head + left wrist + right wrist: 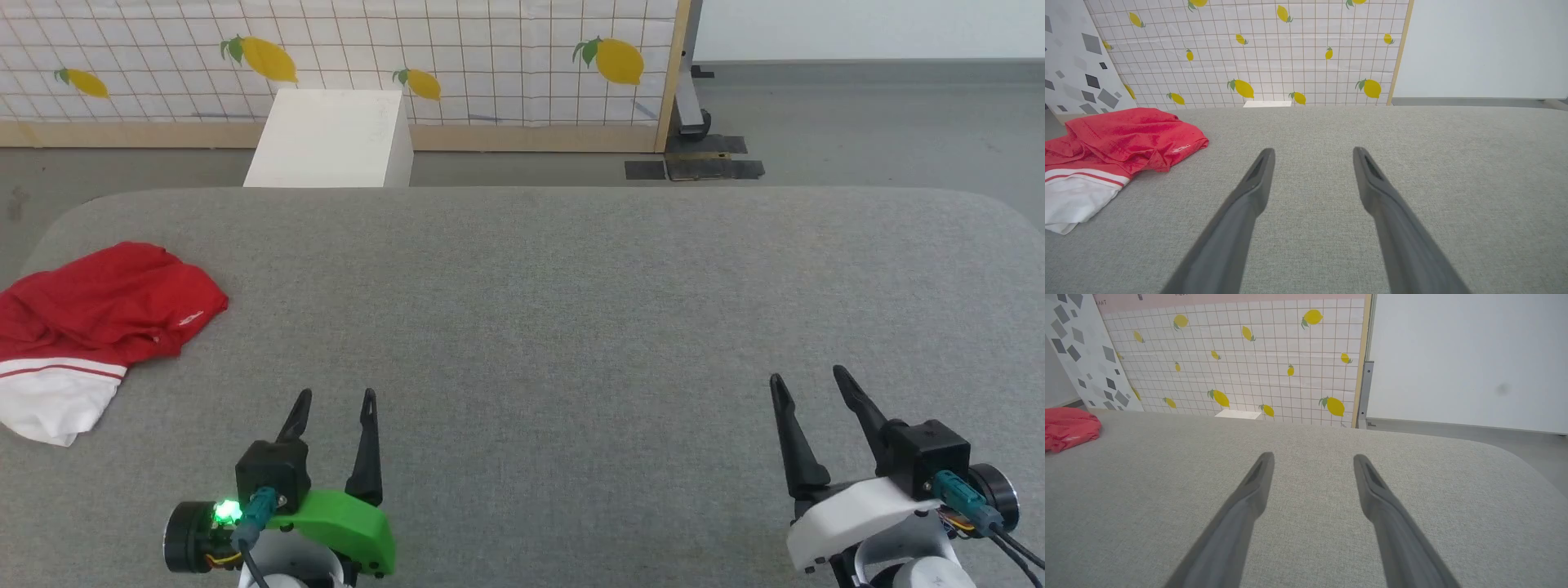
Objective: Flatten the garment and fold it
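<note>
Garment (106, 302) lies bunched, long axis unclear, white sleeve (49, 400) toward robot.

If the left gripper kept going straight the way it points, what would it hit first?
Probably just the grey table: the left gripper seems to tilt slightly down at it. The red shirt lies off to its left.

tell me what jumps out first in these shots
The crumpled red and white garment grabs the eye, bunched at the left edge of the grey padded table. Near the front, the left claw and right claw are open and empty, with a lemon-print screen behind.
</note>
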